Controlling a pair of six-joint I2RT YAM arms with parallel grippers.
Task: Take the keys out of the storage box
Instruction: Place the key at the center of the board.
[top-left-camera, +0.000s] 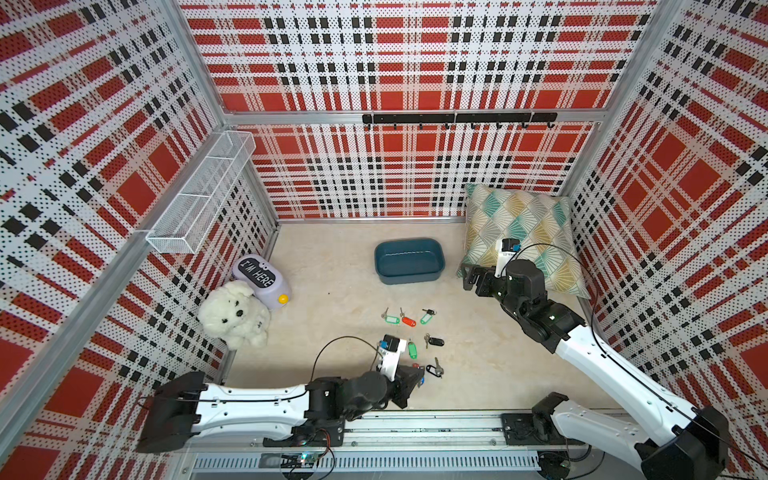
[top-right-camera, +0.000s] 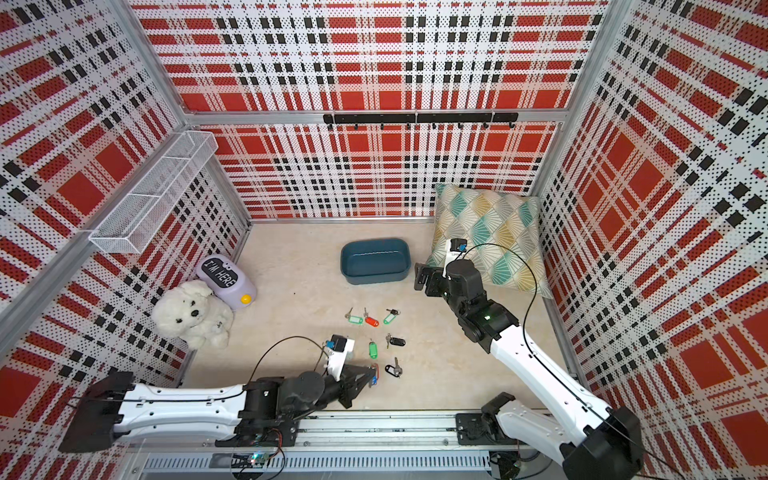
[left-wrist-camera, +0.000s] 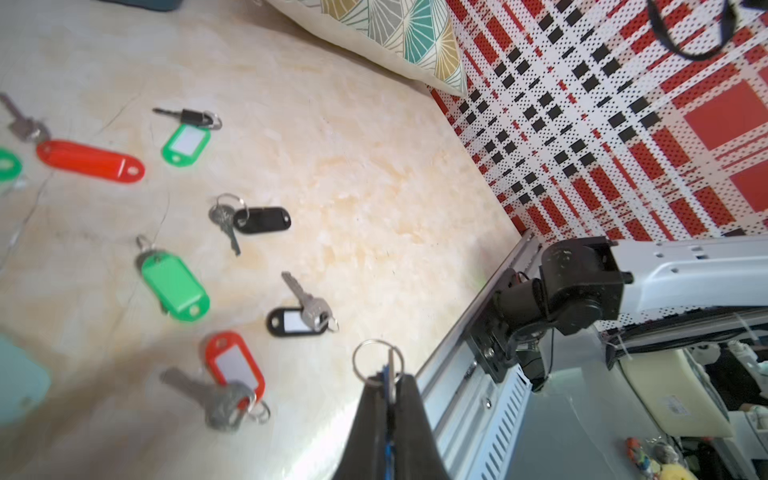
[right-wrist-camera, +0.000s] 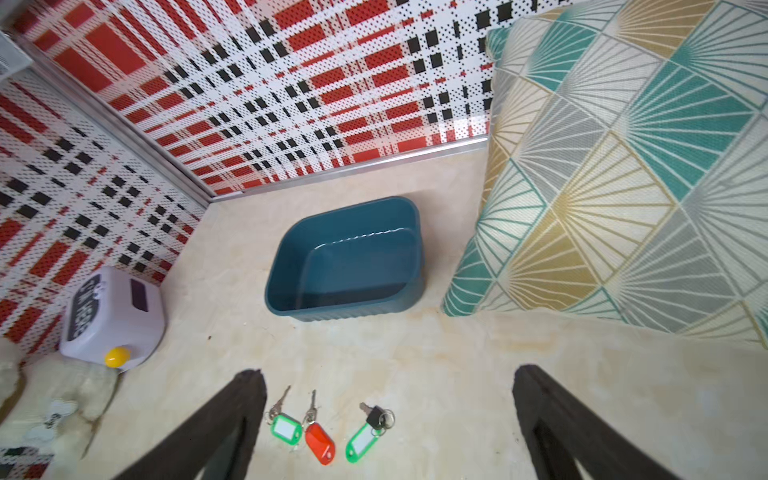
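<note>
The surface (top-left-camera: 332, 291) is pale beige with a marbled finish. The storage box (top-left-camera: 409, 262) stands upright on it near the back wall. A patterned pillow (top-left-camera: 519, 232) lies just beside the box, to its right. The keys (top-left-camera: 408, 321), with green, red and black tags, lie loose in front of the box, apart from it. A lilac device (top-left-camera: 262, 280) and a white plush dog (top-left-camera: 232, 313), touching each other, sit well to the box's left.
</note>
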